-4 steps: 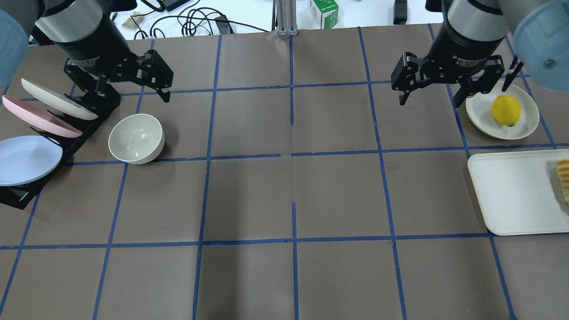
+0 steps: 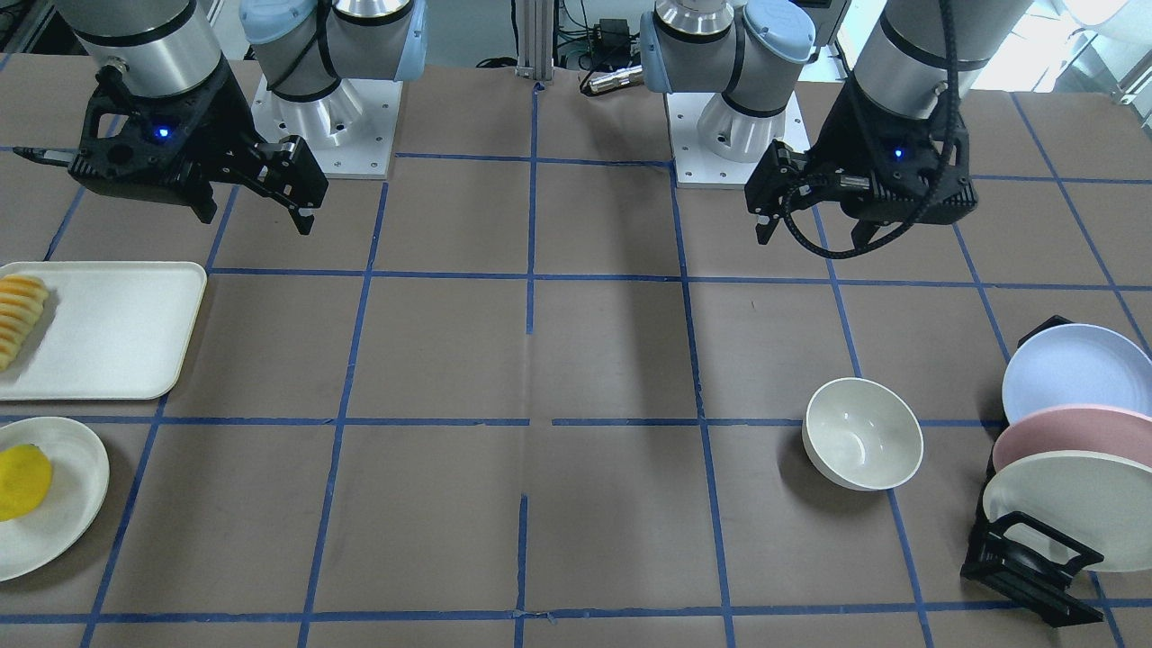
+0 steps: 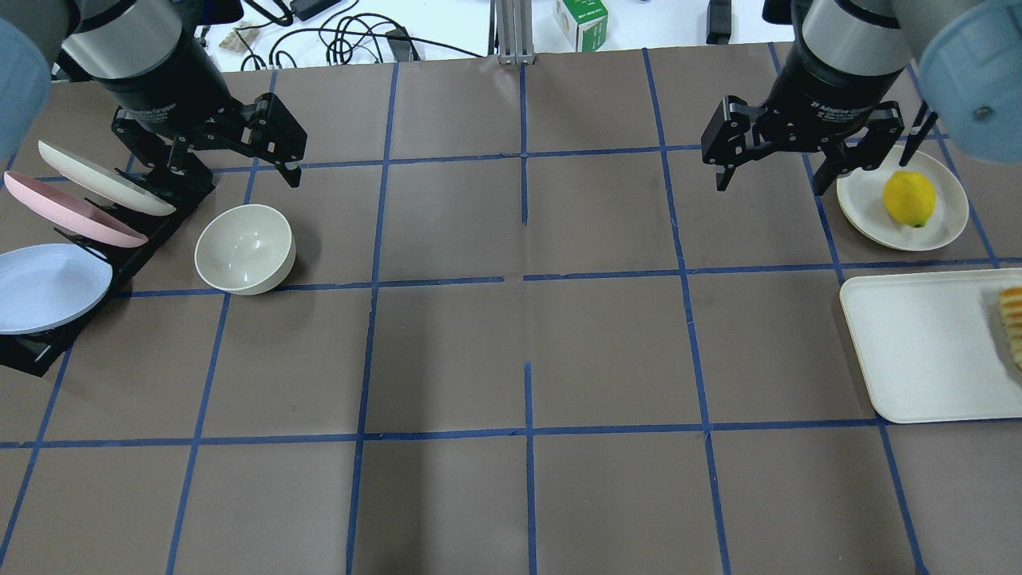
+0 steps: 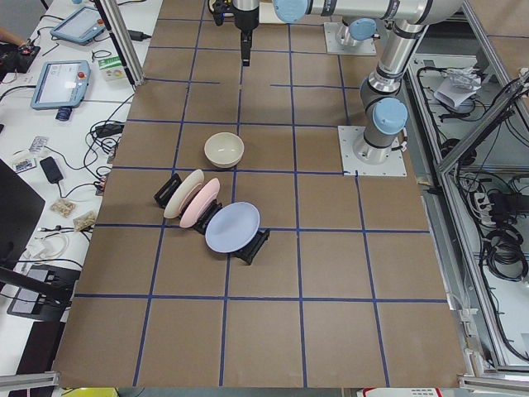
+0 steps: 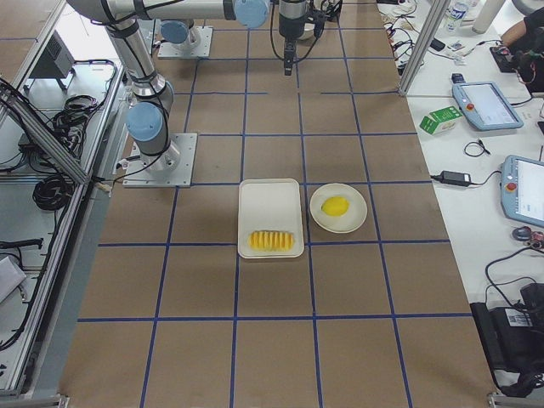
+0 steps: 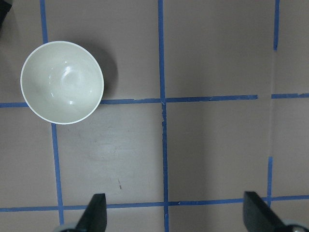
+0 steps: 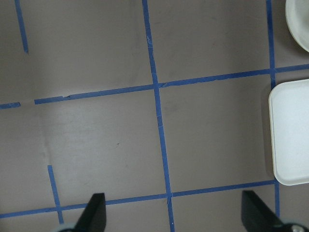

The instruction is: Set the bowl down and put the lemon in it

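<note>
Both claws are empty and spread wide. The left claw hangs above the worktop near the dish rack and isn't touching anything. The right claw is at the far end from the rack.

The bowl sits upright just beside the rack, on the side toward mid-worktop, and there's nothing in it.
- It looks glossy and rigid, so likely light but slick.
- There's no handle and the wall is curved, so I wouldn't squeeze it from outside.
- Best bet is a rim pinch, one finger inside and one outside, on the side away from the rack for clearance.
- It could chip if set down hard.

The lemon is well apart from the rack, at the opposite end, lying on a round plate just beside the white tray.
- It's probably firm with a waxy skin, and the oval shape means it can roll or squirt out.
- Grip across the short axis at the fattest part with moderate force.
- The plate is shallow, so the fingers should get down both sides.
</note>
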